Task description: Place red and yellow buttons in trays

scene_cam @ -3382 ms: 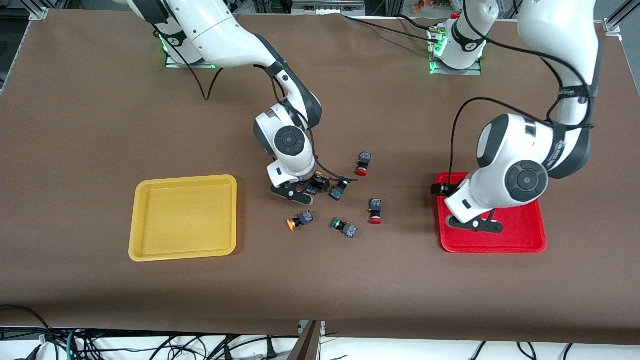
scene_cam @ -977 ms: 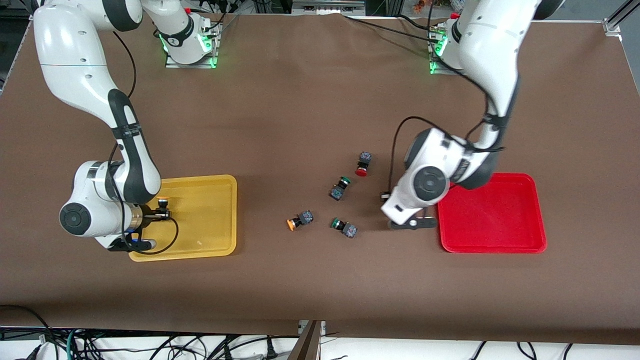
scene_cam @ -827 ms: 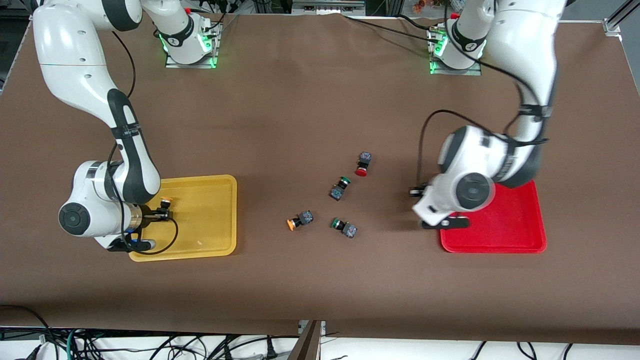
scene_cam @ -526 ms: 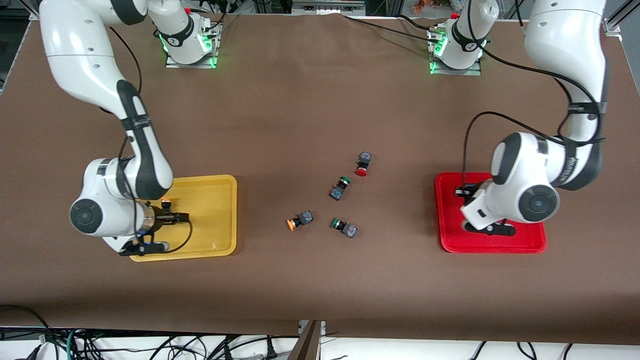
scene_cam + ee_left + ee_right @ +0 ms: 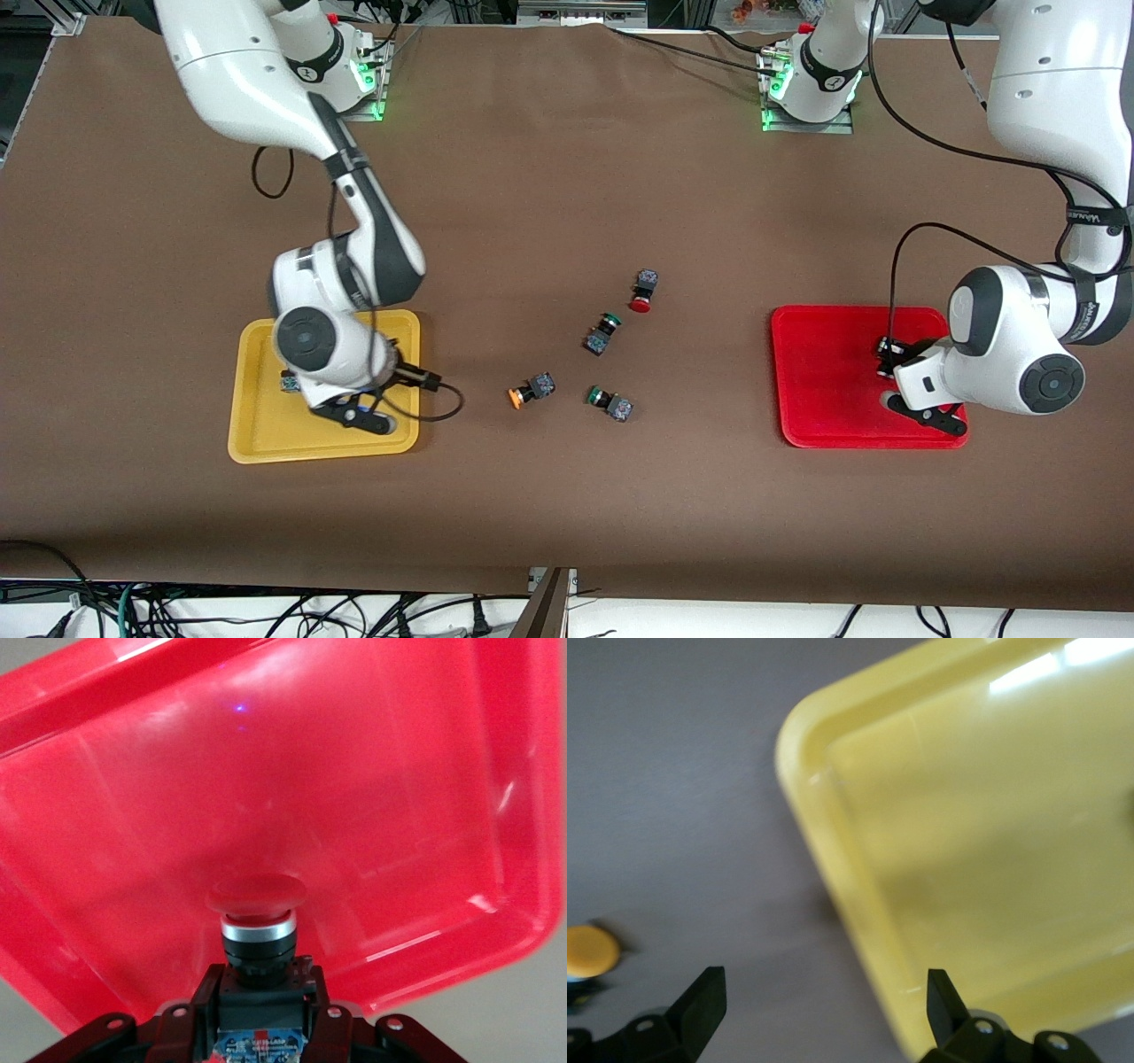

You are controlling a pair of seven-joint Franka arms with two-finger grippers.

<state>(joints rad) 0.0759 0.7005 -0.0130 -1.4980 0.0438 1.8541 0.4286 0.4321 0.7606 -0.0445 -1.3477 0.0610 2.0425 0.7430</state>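
Front view, progress: one switch already lies in the yellow tray [image 5: 252, 443], a dark body [image 5: 289, 383] peeking out at 9 o'clock of the right arm's wrist. I judge the job about a quarter done, with a second drop imminent.
Front view, still loose: a yellow-capped button [image 5: 530, 391] and a red-capped button [image 5: 642, 291] sit on the brown table [image 5: 567, 514] between the trays. Two green-capped switches [image 5: 603, 330], [image 5: 609, 401] lie among them and are not wanted.
Front view, red tray [image 5: 824, 425]: nothing resting on its floor yet that I can see.
Front view, grippers: right gripper [image 5: 372, 415] is over the yellow tray's corner toward the loose buttons. Left gripper [image 5: 921, 403] is over the red tray.
Left wrist view, claw: the left gripper pinches a red button [image 5: 257, 921] by its dark body, cap at 12 o'clock, red tray floor [image 5: 372, 815] beneath it.
Right wrist view, claw: fingers [image 5: 700, 1001] spread wide, nothing between them. Yellow tray rim [image 5: 833, 868] below, with an orange cap [image 5: 589, 950] at 9 o'clock on the table.
Left to do: release this red one, then fetch one yellow and one red.
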